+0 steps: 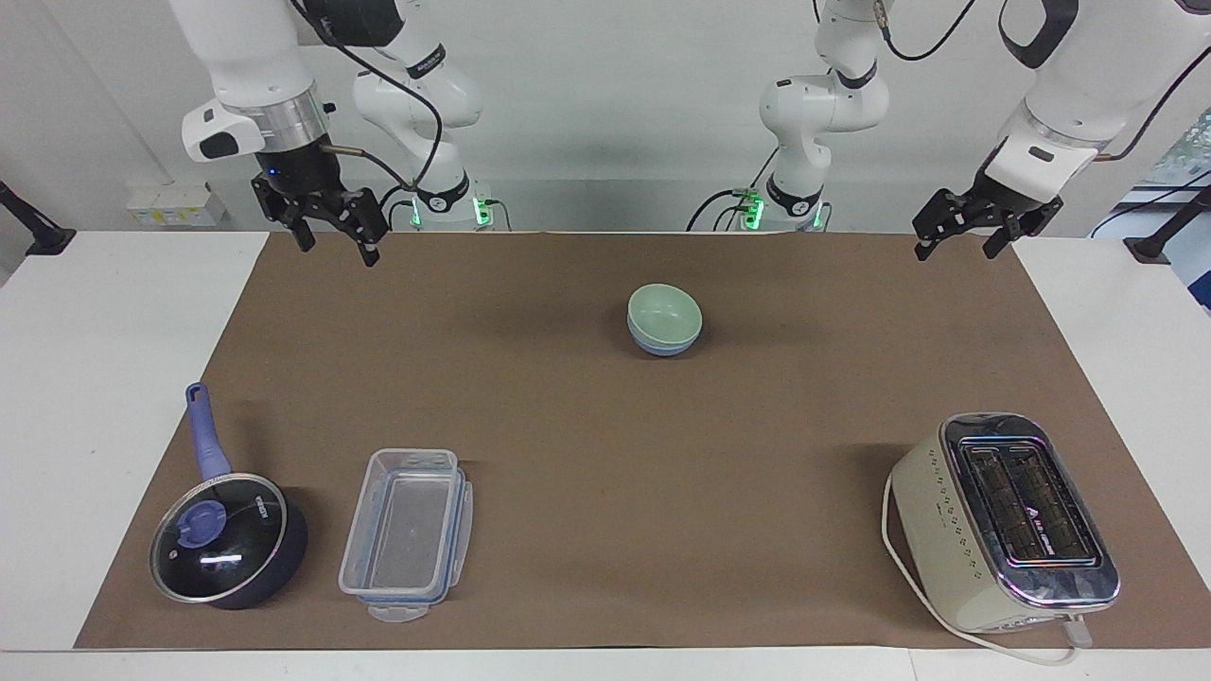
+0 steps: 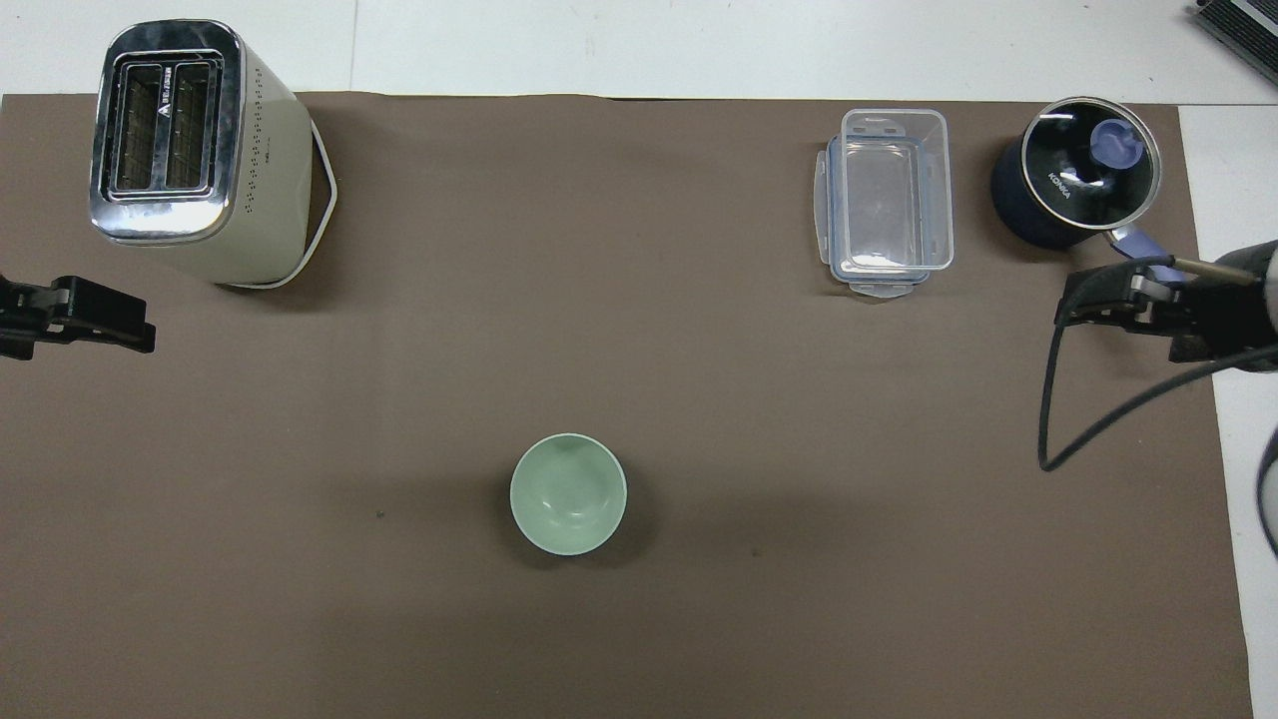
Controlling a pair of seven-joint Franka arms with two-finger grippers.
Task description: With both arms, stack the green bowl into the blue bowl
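Both arms are raised, and each one hangs its tool above its own end of the tabletop. The right tool (image 1: 336,241) points down with its fingers spread and holds nothing. The left tool (image 1: 957,241) is also spread open, pointing down, and empty.

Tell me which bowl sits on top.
The green bowl: its whole rim and inside show, nested in the blue bowl, of which only a band shows underneath.

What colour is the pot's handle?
The pot's handle is periwinkle blue, clearest in the facing view.
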